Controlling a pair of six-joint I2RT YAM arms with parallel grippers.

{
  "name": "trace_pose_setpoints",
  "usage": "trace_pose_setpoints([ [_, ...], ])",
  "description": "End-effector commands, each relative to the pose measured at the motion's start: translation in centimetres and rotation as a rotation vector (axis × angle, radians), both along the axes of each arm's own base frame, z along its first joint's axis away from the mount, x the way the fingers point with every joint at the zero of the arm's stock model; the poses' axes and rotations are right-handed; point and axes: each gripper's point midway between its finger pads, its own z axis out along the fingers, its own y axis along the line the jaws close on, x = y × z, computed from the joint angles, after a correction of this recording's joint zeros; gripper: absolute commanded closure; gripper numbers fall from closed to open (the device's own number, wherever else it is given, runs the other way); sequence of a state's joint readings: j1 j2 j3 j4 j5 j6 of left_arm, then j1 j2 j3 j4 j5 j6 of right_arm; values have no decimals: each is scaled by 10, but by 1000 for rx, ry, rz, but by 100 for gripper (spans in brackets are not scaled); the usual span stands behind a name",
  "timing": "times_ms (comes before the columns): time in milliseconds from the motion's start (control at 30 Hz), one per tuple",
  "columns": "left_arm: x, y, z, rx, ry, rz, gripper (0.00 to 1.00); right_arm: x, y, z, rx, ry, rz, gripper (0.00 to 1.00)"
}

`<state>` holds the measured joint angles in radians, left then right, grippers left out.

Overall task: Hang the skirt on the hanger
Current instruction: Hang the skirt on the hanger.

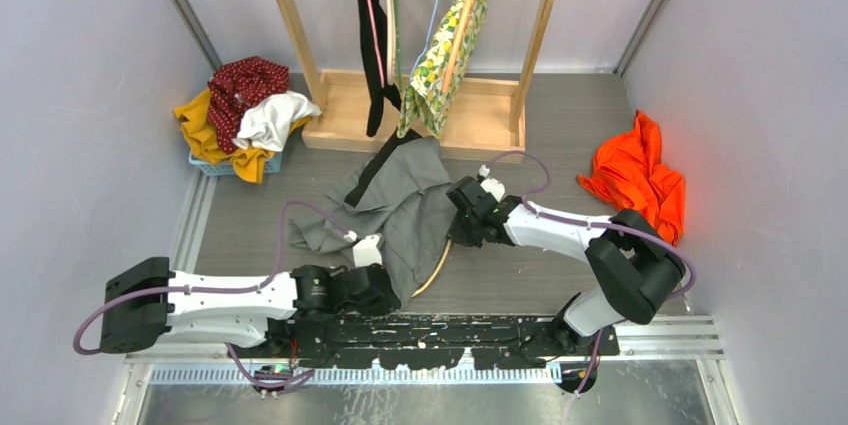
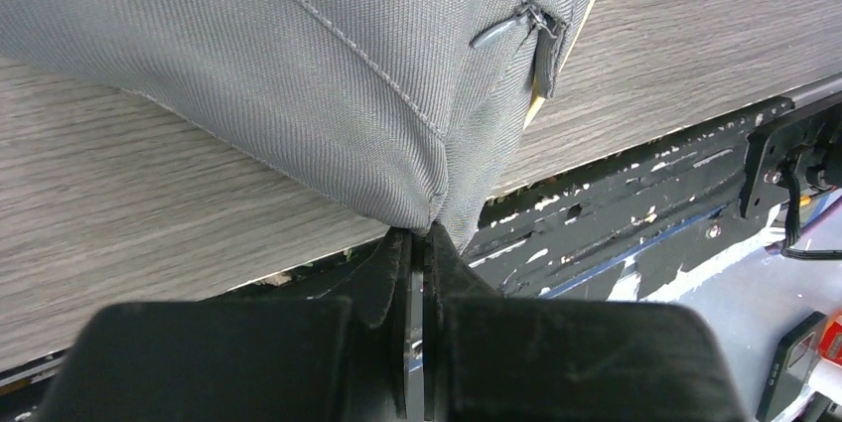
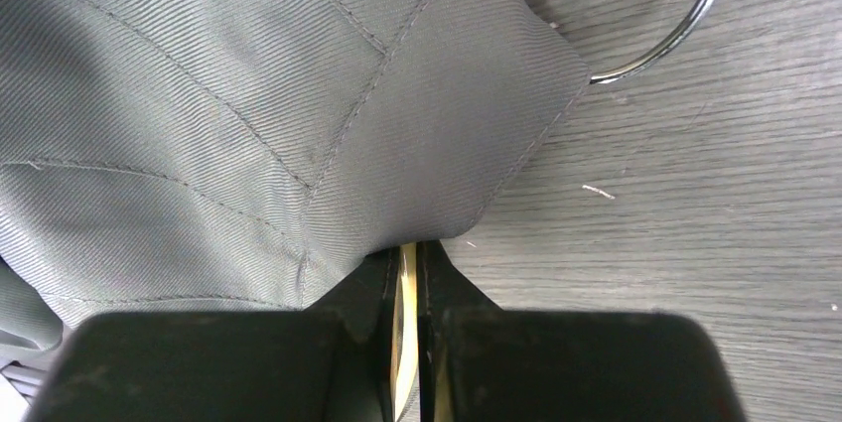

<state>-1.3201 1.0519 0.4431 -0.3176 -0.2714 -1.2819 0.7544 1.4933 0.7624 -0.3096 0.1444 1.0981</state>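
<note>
The grey skirt (image 1: 400, 200) lies crumpled on the floor in the middle. A wooden hanger (image 1: 437, 267) sticks out from under its right edge. My left gripper (image 1: 385, 285) is shut on the skirt's near corner; in the left wrist view the fabric (image 2: 298, 74) rises from the closed gripper (image 2: 422, 235), with a zipper (image 2: 516, 25) at the top. My right gripper (image 1: 462, 217) sits at the skirt's right edge. In the right wrist view it (image 3: 409, 248) is shut on the skirt's edge, with a pale wooden strip of the hanger showing through the gap between the fingers. The hanger's metal hook (image 3: 685, 25) lies on the floor beyond.
A wooden rack (image 1: 400, 105) at the back holds a black garment (image 1: 372, 45) and a lemon-print one (image 1: 450, 45). A blue basket (image 1: 235, 160) heaped with clothes stands at back left. An orange garment (image 1: 635, 175) lies at right. A black rail (image 1: 450, 335) runs along the near edge.
</note>
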Motion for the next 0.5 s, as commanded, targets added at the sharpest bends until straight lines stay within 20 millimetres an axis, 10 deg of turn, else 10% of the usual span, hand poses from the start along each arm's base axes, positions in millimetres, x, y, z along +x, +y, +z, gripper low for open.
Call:
trace_pose_setpoints([
  [0,-5,-33,23,-110,-3,-32,100,42,21,37,164,-145,-132,99],
  [467,0,-60,62,-194,-52,-56,100,52,9,38,149,-180,-220,99],
])
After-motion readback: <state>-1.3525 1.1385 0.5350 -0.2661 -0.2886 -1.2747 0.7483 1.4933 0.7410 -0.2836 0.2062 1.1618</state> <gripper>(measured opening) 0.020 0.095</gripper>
